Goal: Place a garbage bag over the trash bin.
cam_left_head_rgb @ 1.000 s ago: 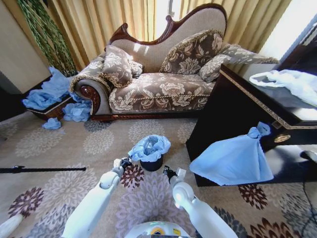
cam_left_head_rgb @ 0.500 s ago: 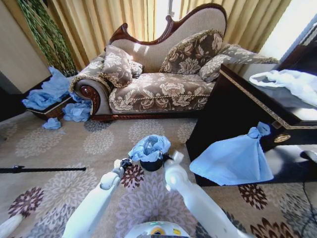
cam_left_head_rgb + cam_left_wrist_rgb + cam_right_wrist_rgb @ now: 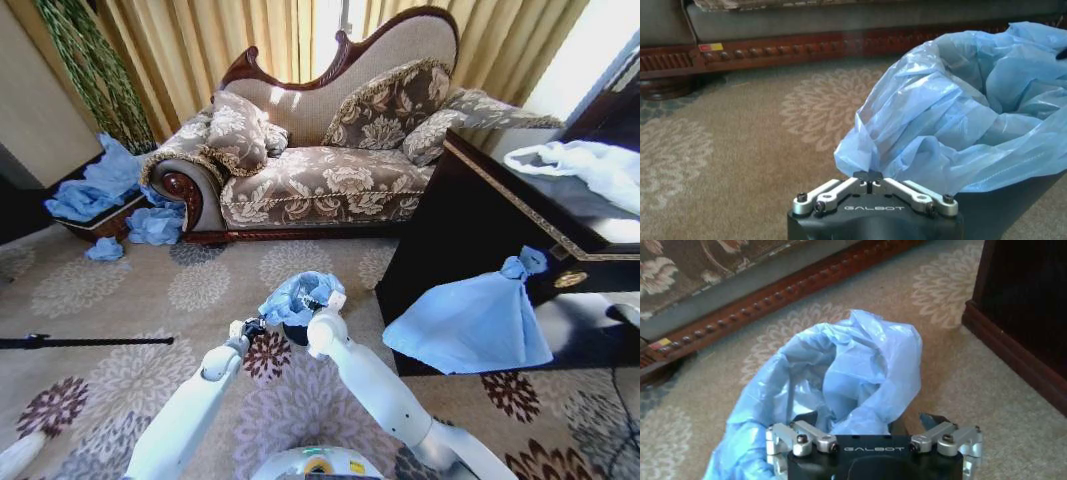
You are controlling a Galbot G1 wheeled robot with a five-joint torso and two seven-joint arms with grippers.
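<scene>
While left holds, right end effector [image 3: 327, 300] has reached garbage bag [image 3: 298, 295].

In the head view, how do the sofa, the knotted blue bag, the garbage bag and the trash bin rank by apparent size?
1. Sofa, though farthest.
2. Knotted blue bag.
3. Garbage bag.
4. Trash bin; mostly hidden by the garbage bag and the right arm, so its rank is unsure.

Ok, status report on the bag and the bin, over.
Left gripper shut on garbage bag edge. Right gripper open at the bag's rim. Bag draped over trash bin, bunched. Nothing in the way.
</scene>
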